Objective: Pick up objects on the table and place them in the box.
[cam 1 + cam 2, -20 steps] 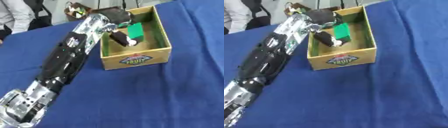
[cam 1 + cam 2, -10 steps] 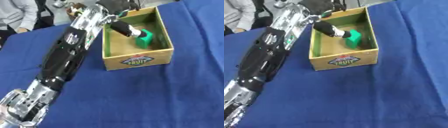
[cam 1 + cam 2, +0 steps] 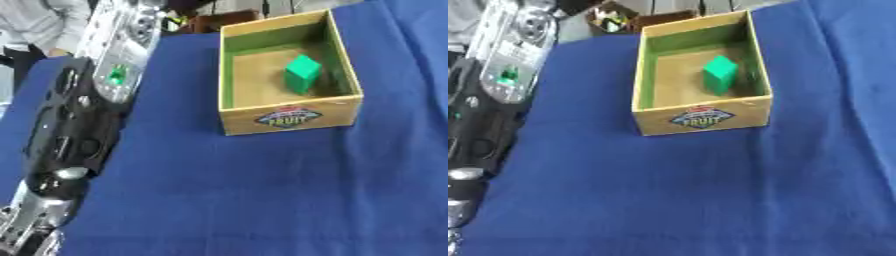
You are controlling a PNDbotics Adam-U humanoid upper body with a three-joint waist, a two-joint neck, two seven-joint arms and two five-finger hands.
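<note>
A green block (image 3: 302, 73) stands on the floor of the open yellow cardboard box (image 3: 289, 118), toward its right wall, with nothing touching it. My left arm (image 3: 96, 100), black and silver, runs up the left side of the blue table from the lower left corner to the top edge. It lies left of the box and apart from it. The hand itself is cut off above the top edge. My right hand shows in neither view.
Blue cloth (image 3: 262, 200) covers the table. A brown container (image 3: 619, 20) with small things in it sits beyond the table's far edge, behind the box. A person's grey sleeve (image 3: 35, 25) shows at the top left.
My left hand, which held the green block inside the box, has let it go and drawn back up and left out of the box. The block stays in the box.
</note>
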